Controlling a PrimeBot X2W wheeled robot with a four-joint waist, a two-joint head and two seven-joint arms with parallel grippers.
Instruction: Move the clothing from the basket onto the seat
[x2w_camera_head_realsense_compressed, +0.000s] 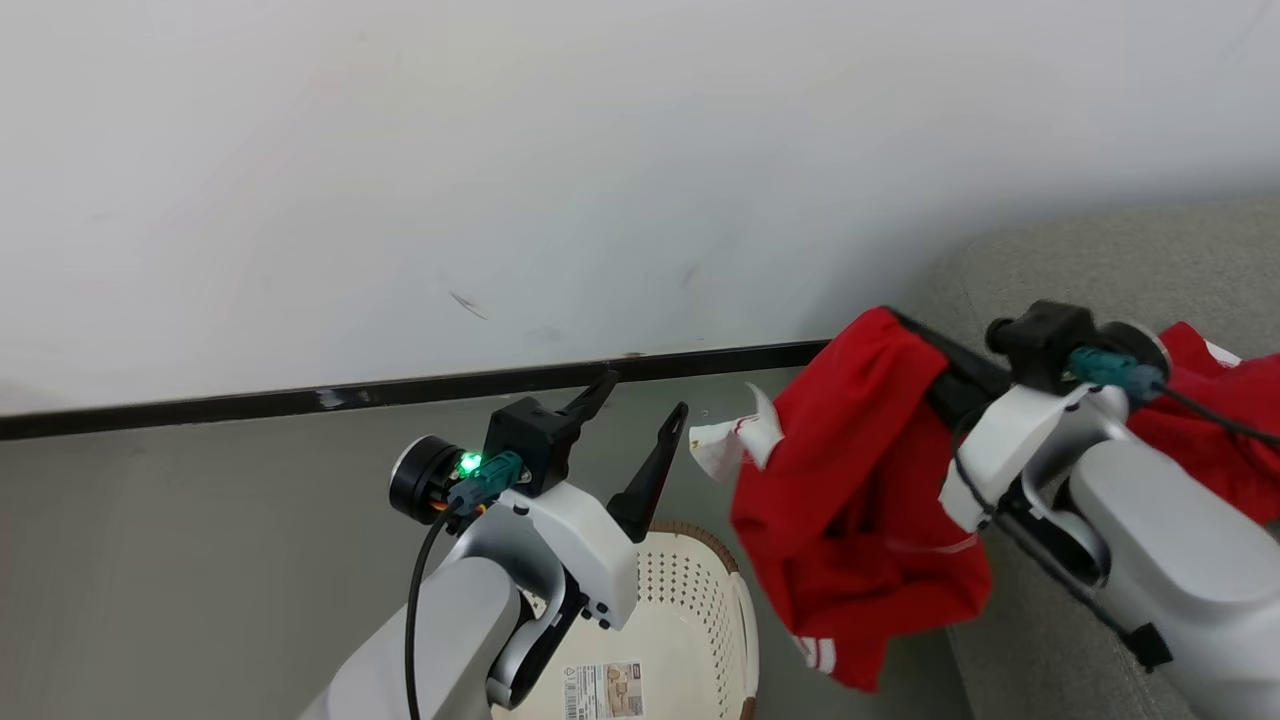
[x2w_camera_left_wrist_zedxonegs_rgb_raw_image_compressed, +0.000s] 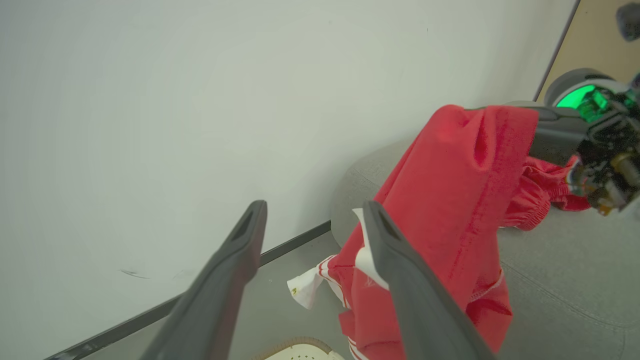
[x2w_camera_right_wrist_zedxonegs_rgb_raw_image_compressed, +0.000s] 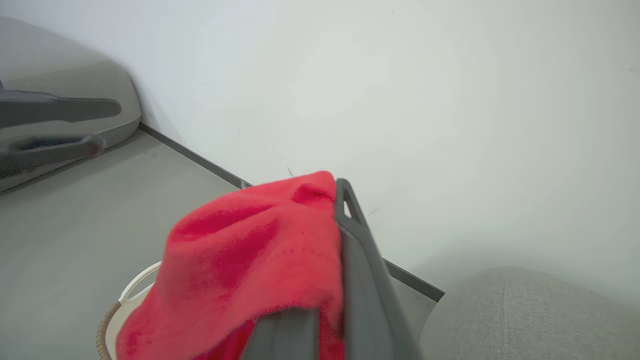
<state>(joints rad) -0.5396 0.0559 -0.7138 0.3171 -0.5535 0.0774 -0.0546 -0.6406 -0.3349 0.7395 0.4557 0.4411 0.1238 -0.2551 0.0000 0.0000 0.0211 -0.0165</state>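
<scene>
Clothing (x2w_camera_head_realsense_compressed: 850, 500) hung clenched in my right gripper (x2w_camera_head_realsense_compressed: 905, 330) just beside the seat (x2w_camera_head_realsense_compressed: 1100, 260), left gripper (x2w_camera_head_realsense_compressed: 645, 395) splayed empty; mid-carry, I judged it next needed swinging over the seat, then releasing.

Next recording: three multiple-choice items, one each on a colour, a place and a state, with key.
1. Colour of the basket rim? A brown; B blue; C black.
2. Where is the loose garment, not the held garment in the right gripper? A in the basket; B on the sofa; C on the floor.
3. State of the left gripper? A shut on cloth; B open; C shut, empty.
Key: 1 A, brown woven band atop cream wall. 2 B, it lies on grey upholstery. 3 B, fingers apart, nothing between.
</scene>
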